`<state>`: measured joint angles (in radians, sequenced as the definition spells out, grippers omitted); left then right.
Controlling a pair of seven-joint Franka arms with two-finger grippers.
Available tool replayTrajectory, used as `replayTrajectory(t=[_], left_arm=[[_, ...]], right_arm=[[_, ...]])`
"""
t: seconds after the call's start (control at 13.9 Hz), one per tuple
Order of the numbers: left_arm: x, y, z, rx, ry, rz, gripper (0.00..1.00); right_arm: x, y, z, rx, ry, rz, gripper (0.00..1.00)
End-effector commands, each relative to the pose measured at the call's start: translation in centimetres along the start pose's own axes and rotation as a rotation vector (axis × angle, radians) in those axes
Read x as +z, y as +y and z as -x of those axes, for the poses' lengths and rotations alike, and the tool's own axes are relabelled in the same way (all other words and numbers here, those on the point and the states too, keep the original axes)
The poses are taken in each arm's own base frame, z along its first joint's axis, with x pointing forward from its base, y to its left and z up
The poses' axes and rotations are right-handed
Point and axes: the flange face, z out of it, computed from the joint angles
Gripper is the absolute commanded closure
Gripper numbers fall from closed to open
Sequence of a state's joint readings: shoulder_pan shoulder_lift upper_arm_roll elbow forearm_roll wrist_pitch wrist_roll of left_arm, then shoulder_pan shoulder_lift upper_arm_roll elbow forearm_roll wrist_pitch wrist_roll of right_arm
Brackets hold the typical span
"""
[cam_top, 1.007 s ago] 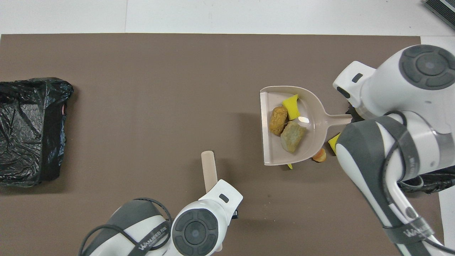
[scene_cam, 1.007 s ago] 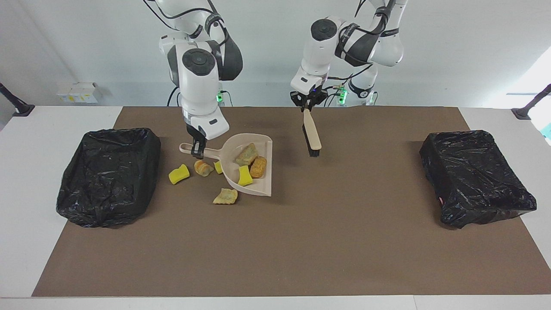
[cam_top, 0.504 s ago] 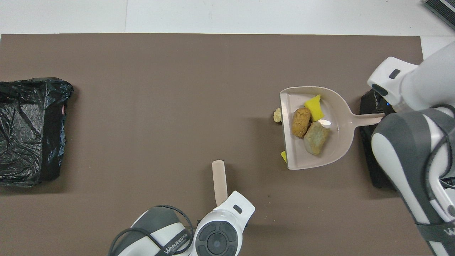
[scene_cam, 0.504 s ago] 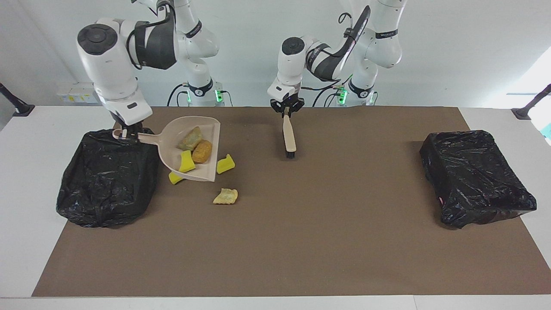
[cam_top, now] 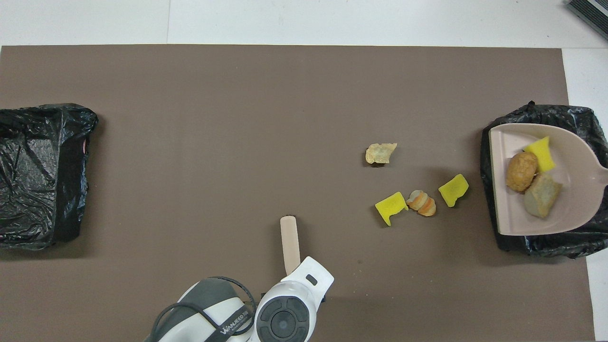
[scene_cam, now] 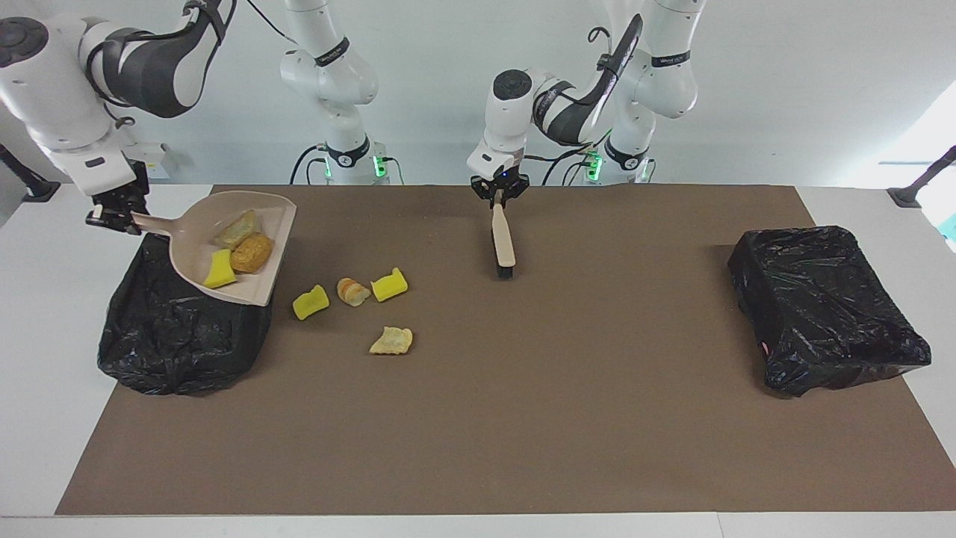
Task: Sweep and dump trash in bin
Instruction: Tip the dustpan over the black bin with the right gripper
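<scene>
Left gripper [scene_cam: 498, 196], over the mat, clamps the brush [scene_cam: 502, 237] by its handle, bristles down. Right gripper [scene_cam: 112, 217] grips the dustpan [scene_cam: 258, 291] handle, pan mouth facing the left arm's end, over the bin [scene_cam: 172, 336]; three trash [scene_cam: 252, 252] pieces inside, four on the mat [scene_cam: 523, 411] beside the bin

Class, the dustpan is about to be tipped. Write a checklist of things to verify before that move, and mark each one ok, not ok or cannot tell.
1. Right gripper shut on the dustpan handle: ok.
2. Dustpan over the bin at the right arm's end: ok in the overhead view, though its open edge sticks out past the bin's rim.
3. Load aboard, one yellow sponge piece and two bread-like chunks: ok.
4. All trash collected: not ok; four scraps on the mat remain.
5. Left gripper holds the brush, away from the dump: ok.
</scene>
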<state>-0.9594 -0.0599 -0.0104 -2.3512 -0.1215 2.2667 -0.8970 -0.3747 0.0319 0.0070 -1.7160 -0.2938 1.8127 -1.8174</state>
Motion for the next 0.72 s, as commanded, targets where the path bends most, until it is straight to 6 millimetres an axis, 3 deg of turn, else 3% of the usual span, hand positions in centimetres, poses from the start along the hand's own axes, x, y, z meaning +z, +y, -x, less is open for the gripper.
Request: replayTrajectory(t=[0.0,0.14,0.22,0.29,0.36,0.5,0.65], left_arm=[[0.4,-0.5,-0.3,-0.003,0.011,0.006,1.00],[0.6,-0.6,-0.3,-0.004,0.010,0.003,1.00],[0.7,-0.6,-0.3,-0.006,0.009,0.002,0.93],[0.6,-0.5,-0.4,-0.018,0.013,0.008,0.65],[0.6,-0.4,-0.6,-0.019,0.022,0.019,0.46],[0.6,-0.5,-0.6,-0.010,0.025,0.023,0.37],[0.6,-0.5,-0.7,-0.003,0.022,0.018,0.28]], right_arm=[[-0.4,-0.4,1.8,-0.039,-0.108,0.050,1.00],[0.3,-1.2,3.8,-0.029,-0.190,0.113,1.00],[0.6,-1.4,3.9,-0.034,-0.203,0.125,1.00],[0.6,-1.3,3.9,-0.052,-0.233,0.117,1.00],[0.5,-1.3,3.6,-0.078,-0.272,0.104,1.00],[0.3,-1.0,2.6,-0.119,-0.319,0.089,1.00],[-0.3,-0.6,-0.3,-0.160,-0.397,0.081,1.00]])
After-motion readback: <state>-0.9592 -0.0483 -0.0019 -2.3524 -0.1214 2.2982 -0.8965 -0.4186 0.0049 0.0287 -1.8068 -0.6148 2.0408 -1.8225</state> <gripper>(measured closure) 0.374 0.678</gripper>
